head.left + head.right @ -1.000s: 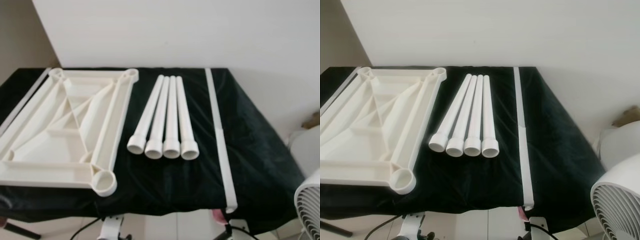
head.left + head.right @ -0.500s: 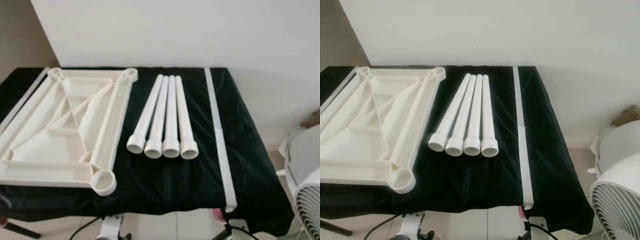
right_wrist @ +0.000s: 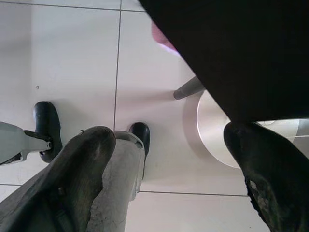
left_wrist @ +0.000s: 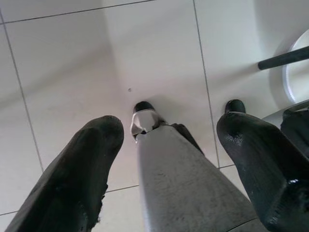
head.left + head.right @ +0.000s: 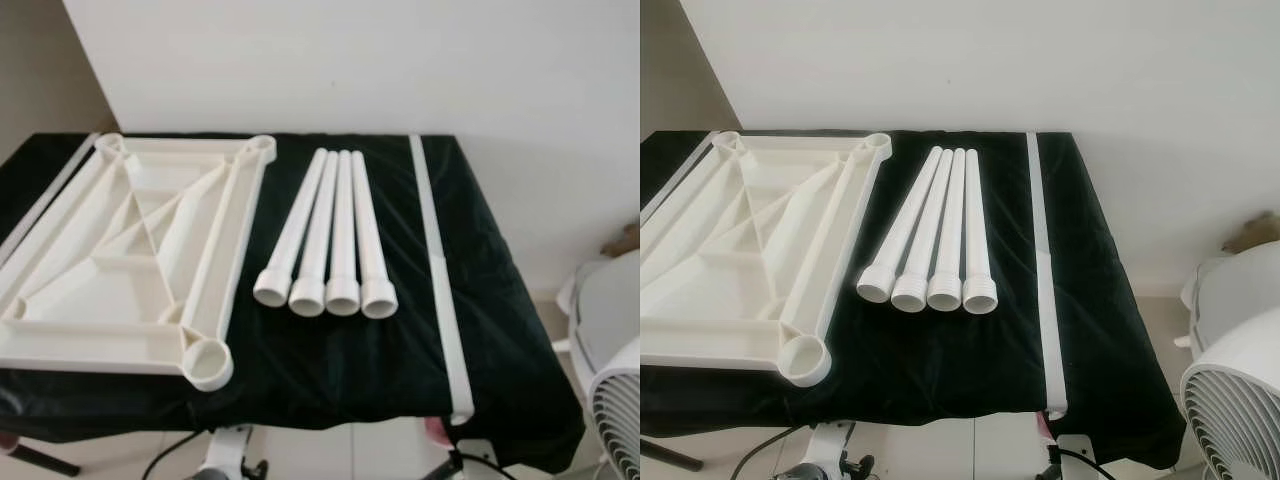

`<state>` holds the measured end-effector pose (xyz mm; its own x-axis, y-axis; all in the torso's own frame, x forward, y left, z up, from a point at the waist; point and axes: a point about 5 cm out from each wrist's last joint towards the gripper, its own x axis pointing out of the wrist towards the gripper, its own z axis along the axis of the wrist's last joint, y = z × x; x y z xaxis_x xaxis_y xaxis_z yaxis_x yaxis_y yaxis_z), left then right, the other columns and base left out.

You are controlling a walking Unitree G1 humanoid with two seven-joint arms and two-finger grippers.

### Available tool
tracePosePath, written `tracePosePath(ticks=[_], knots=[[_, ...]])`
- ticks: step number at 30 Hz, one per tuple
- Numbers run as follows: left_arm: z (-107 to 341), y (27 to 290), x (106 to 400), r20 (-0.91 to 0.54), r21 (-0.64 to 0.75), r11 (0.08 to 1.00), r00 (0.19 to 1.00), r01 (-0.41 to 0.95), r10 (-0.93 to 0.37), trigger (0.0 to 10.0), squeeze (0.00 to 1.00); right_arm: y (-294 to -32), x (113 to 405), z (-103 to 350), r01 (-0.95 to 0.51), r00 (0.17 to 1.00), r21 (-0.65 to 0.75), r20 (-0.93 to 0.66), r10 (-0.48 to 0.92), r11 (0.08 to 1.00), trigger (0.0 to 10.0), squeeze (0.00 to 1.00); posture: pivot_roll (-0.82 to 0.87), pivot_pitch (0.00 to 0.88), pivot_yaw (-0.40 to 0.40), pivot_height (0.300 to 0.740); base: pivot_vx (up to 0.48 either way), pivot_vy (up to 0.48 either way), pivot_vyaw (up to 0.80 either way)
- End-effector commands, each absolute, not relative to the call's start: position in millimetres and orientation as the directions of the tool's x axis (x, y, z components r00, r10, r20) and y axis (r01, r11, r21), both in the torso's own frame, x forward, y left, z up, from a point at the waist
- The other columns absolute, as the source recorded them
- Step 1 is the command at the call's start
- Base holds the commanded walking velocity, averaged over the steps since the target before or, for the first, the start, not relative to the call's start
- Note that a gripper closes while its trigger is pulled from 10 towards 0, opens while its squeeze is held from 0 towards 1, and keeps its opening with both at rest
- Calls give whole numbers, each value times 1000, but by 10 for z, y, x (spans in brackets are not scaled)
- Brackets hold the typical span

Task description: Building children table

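- Four white table legs (image 5: 330, 235) side by side mid-desk; ribbed tabletop (image 5: 130, 260), underside up, at left edge.
- Likely light, stiff, slick plastic: best gripped mid-shaft.
- Left claw (image 4: 166, 159) and right claw (image 3: 166, 164) spread apart, hanging over floor.

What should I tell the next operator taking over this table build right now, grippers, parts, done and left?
Left gripper and right gripper: both open, empty, hanging low over the tiled floor.
Tabletop frame lies underside up on the black cloth, left side.
Four legs lie side by side to its right, wide ends toward the robot.
White strip lies right of the legs.
Done: nothing fitted; the corner sockets in view hold no leg.
Left: pick up each leg and fit it into a socket.
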<state>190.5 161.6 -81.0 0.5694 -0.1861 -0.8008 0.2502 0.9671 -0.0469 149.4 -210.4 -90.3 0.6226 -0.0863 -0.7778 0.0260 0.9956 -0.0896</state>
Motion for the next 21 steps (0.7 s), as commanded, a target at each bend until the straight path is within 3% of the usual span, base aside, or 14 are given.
tracePosePath(ticks=[1, 21], knots=[[-820, 1619, 1887, -806, -57, 968, 562, 243, -188, 10000, 0, -2091, 1458, -922, 36, 611, -83, -787, -87, 996, 10000, 0, -34, 0, 1, 740, 0, 0, 0], [-888, 1719, 1750, -838, -37, 987, 533, 158, -117, 10000, 0, -2053, 1432, -946, 45, 590, -93, -801, -102, 995, 10000, 0, -20, 0, -4, 740, 0, 0, 0]])
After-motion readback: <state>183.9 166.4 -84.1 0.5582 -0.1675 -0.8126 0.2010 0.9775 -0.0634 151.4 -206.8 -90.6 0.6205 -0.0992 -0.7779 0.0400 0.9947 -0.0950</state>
